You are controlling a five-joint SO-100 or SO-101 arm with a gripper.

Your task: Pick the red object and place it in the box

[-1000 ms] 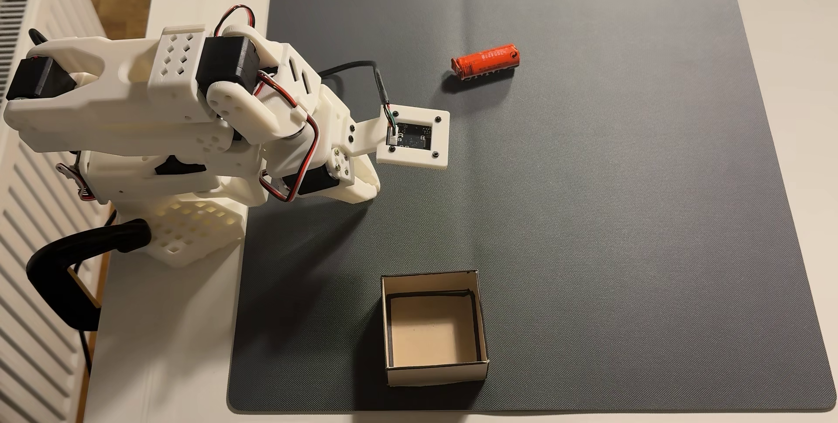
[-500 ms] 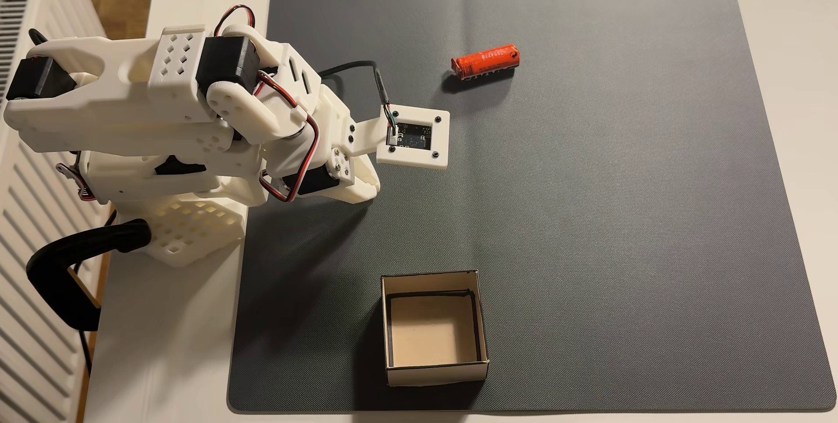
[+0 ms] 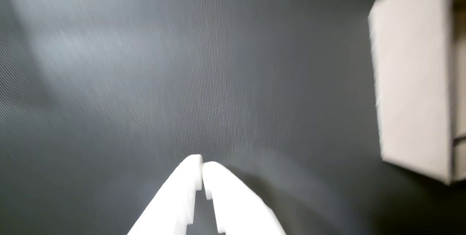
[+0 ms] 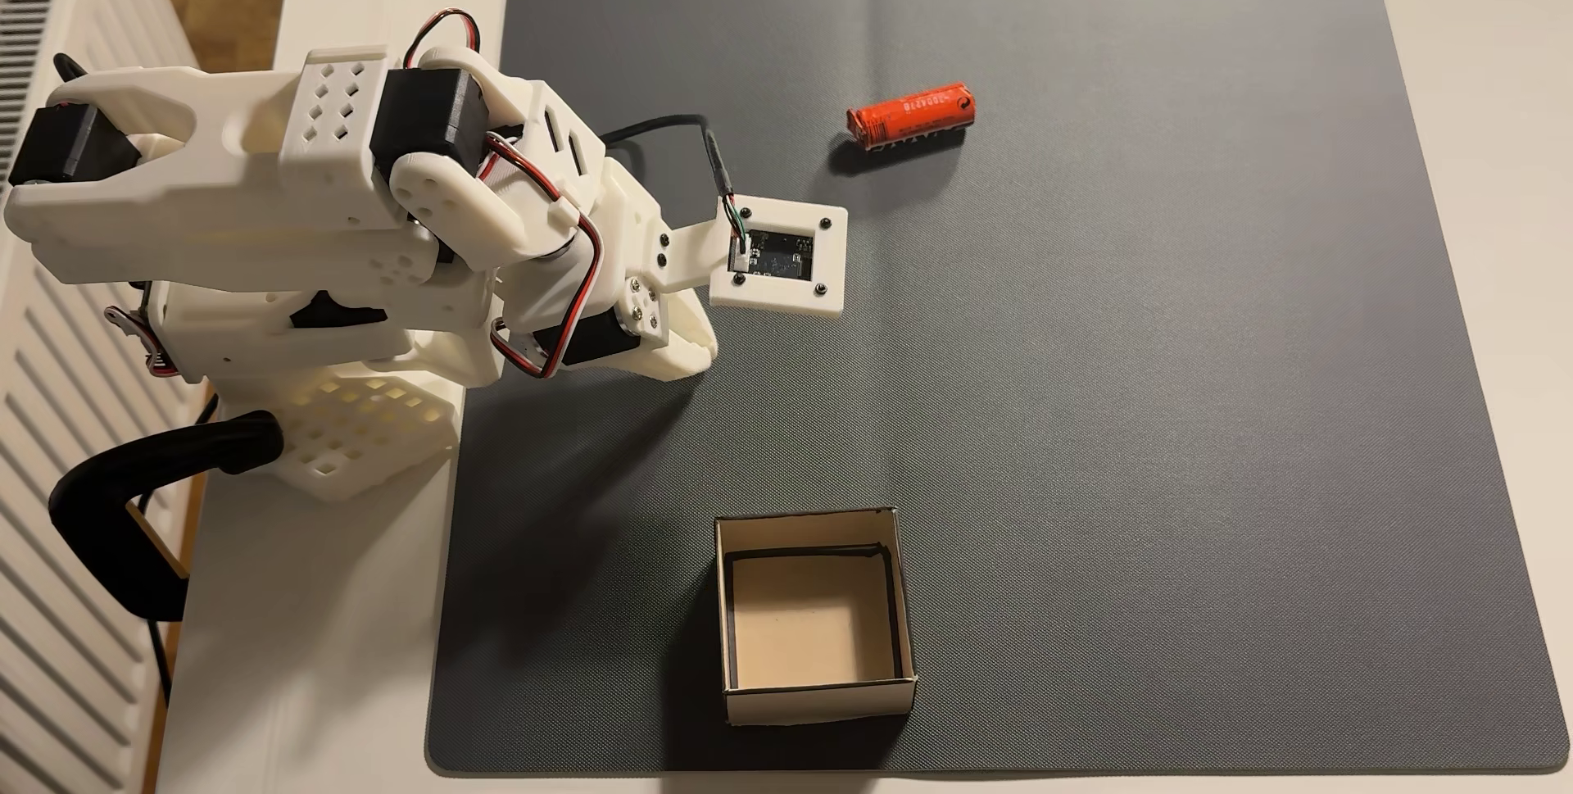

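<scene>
Red object (image 4: 910, 119) lies on its side at the mat's (image 4: 1192, 420) far end, well apart from the box (image 4: 815, 699) and from the empty gripper (image 3: 202, 165) with fingers together, so a careless nudge could roll it away.

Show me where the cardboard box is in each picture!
Wrist view: the cardboard box is at the right edge, its pale outer side facing the camera, blurred.
Fixed view: the cardboard box sits low in the middle, open top up, on the grey mat.
Shared landmark: the grey mat lies under the box in both.
</scene>
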